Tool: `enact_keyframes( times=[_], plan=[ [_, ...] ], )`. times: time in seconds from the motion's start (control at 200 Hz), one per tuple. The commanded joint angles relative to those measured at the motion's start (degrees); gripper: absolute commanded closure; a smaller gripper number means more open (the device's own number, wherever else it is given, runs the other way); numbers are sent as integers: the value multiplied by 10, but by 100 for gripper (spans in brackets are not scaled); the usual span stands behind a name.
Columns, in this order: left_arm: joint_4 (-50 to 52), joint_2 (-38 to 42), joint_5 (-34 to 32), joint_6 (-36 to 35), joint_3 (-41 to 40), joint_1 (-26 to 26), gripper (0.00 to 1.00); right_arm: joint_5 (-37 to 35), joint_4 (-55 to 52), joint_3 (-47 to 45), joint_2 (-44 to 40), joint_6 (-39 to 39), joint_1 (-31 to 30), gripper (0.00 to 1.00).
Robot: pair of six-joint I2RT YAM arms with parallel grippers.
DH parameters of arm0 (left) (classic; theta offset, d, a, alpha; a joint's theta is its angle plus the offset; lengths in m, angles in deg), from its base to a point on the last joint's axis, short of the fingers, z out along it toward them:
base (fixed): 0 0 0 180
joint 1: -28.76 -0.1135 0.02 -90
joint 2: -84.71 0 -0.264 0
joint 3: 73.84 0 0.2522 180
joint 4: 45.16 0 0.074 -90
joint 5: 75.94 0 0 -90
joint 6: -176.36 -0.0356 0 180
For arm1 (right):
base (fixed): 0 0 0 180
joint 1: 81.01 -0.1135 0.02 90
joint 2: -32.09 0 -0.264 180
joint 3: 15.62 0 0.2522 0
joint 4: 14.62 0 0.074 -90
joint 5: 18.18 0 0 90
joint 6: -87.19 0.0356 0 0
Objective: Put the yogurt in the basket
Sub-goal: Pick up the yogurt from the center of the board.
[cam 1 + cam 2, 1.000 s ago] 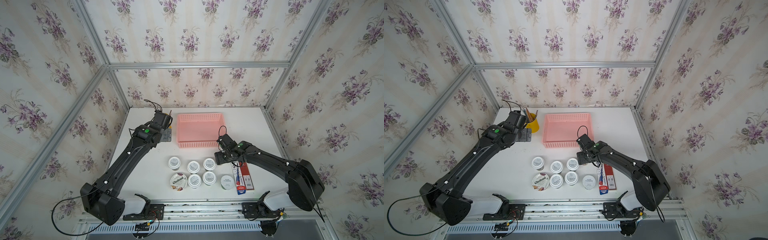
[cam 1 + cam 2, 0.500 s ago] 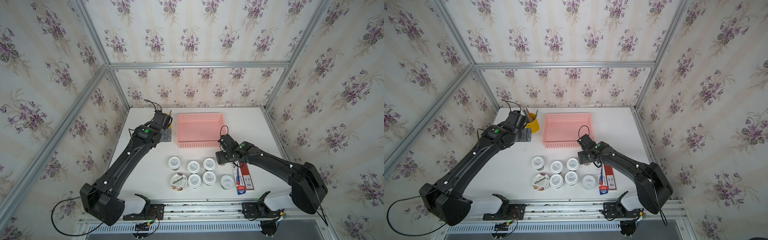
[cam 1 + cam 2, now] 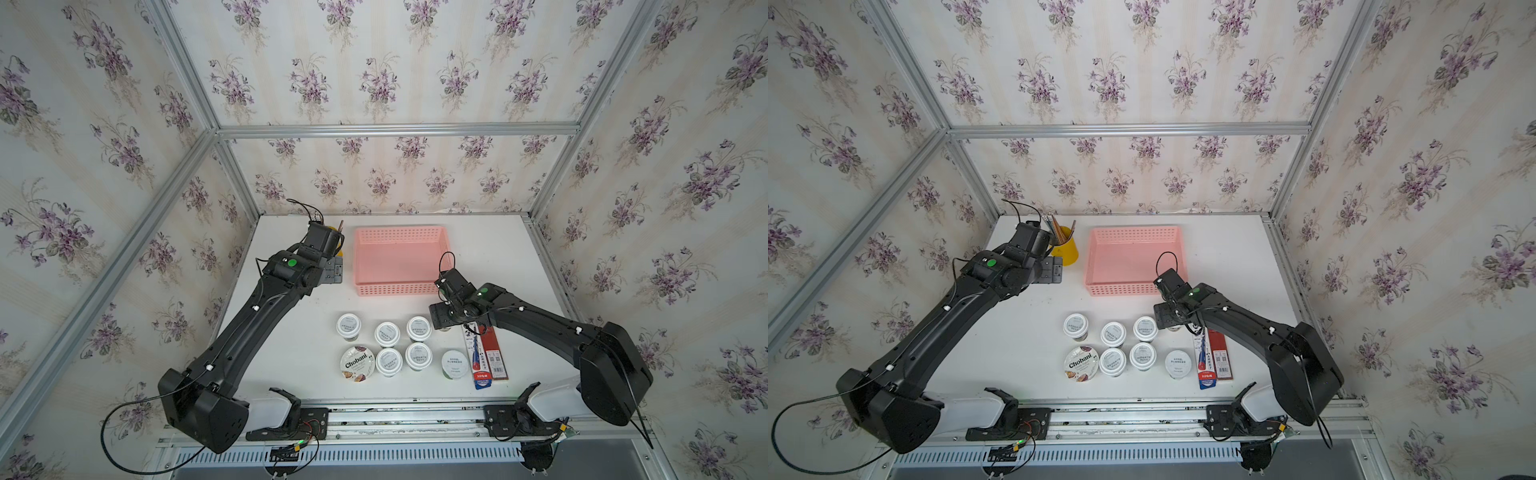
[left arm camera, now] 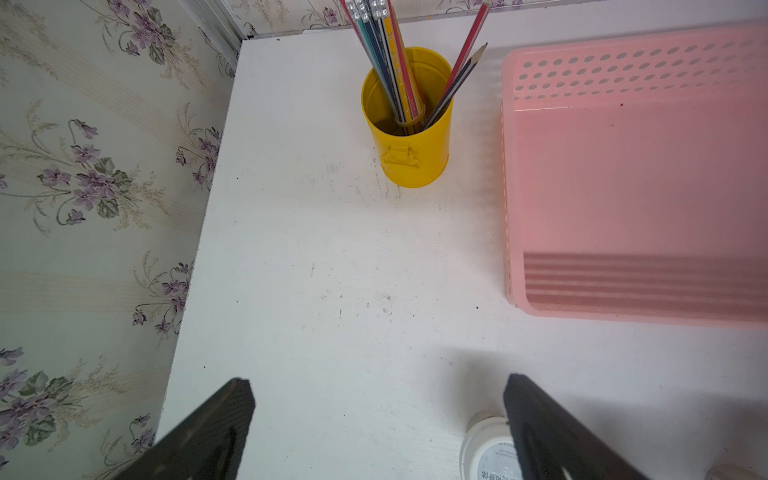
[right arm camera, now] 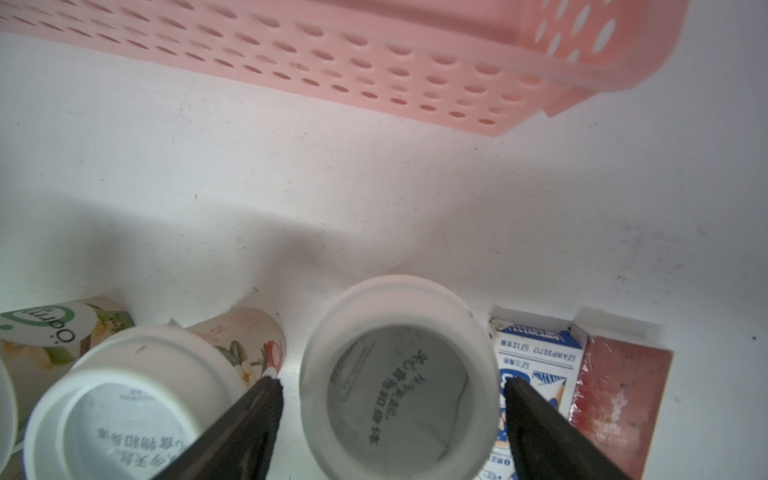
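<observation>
The pink basket [image 3: 399,259] [image 3: 1133,257] sits empty at the back middle of the table. In front of it stand several white-lidded yogurt cups [image 3: 387,333], a wider Chobani cup [image 3: 357,362] and a pale-green-lidded cup [image 3: 454,363]. My right gripper [image 3: 442,318] [image 5: 392,386] is open and straddles one more white-lidded cup [image 5: 399,374]. A finger stands on each side of that cup with a small gap, and the arm hides most of it from above. My left gripper [image 3: 332,270] [image 4: 378,382] hangs open and empty left of the basket [image 4: 623,187].
A yellow pencil cup [image 3: 1065,249] [image 4: 409,129] stands just behind the left gripper. Flat blue [image 5: 536,357] and red [image 5: 623,386] packets lie right beside the straddled cup. Another cup [image 5: 124,399] stands close on its other side. Walls enclose the table.
The right gripper has shifted slightly toward the row of cups. The left arm and all the cups have stayed put.
</observation>
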Motion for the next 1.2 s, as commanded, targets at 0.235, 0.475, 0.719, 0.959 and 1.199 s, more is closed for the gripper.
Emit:
enact_keyframes(
  times=[0.235, 0.475, 0.719, 0.959, 1.199],
  plan=[
    [5, 2, 0, -1, 1, 0, 1, -4, 20, -9, 21, 4, 0, 15],
    [5, 1, 0, -1, 0, 0, 1, -4, 27, -14, 27, 4, 0, 19],
    [4, -4, -4, -4, 4, 0, 1, -8, 12, -4, 20, 0, 0, 24],
    [5, -7, -5, -6, 8, 0, 1, -12, -14, 16, 18, -7, 0, 26],
    [5, -10, 1, -4, 12, 0, 1, -19, -68, 87, 0, -16, 0, 26]
  ],
)
